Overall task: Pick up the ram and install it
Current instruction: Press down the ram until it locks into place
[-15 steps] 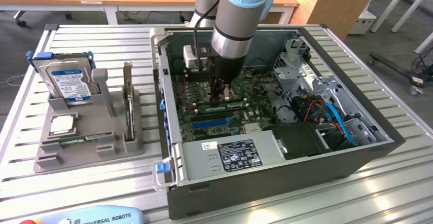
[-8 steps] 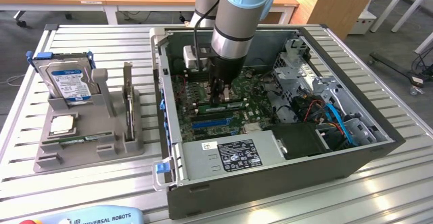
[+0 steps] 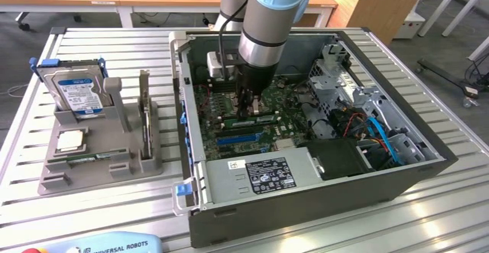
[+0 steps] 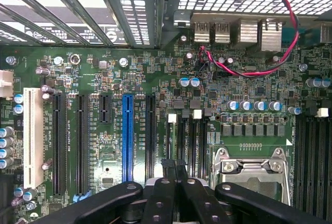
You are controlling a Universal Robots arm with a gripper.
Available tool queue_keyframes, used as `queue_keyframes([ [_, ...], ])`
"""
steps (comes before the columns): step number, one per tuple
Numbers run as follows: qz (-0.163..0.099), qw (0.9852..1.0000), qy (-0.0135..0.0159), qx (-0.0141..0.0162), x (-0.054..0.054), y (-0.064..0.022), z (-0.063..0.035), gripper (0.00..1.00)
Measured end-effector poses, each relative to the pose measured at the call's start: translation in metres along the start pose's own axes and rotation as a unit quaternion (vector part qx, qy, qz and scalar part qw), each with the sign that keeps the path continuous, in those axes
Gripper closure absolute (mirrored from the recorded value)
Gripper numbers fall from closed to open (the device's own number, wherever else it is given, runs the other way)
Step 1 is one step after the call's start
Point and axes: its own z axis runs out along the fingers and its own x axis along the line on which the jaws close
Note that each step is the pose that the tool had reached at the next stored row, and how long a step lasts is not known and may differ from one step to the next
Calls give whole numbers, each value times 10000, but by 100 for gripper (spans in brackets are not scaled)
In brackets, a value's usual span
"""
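Observation:
The ram (image 3: 86,159) is a thin green stick standing in a memory slot on the motherboard, near the exterior view's middle. My gripper (image 3: 246,111) is right at it, reaching down inside the open computer case (image 3: 306,207) over the motherboard (image 4: 233,89). In the wrist view its black fingers (image 4: 161,198) meet at the tips, so my gripper (image 4: 174,166) is shut, and I see nothing held between them. The tips hover over the black memory slots (image 4: 187,141), between the blue card slot (image 4: 128,136) and the silver processor socket (image 4: 249,164).
The grey fixture holds another such stick, an upright hard drive (image 3: 77,90), a square silver chip (image 3: 70,141) and a dark expansion card (image 3: 144,113) standing on edge. A red and black cable (image 4: 290,32) loops near the rear ports. A power supply (image 3: 260,176) and blue cables (image 3: 382,141) crowd the case.

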Motion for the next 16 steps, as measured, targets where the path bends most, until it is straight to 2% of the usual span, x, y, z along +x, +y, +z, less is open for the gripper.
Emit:
queue_keyframes([
  [5,-1,10000,-10,8,-4,-2,-23,90],
  [7,-1,10000,-1,0,-3,2,-65,90],
  [16,0,10000,0,0,-10,11,-267,90],
])
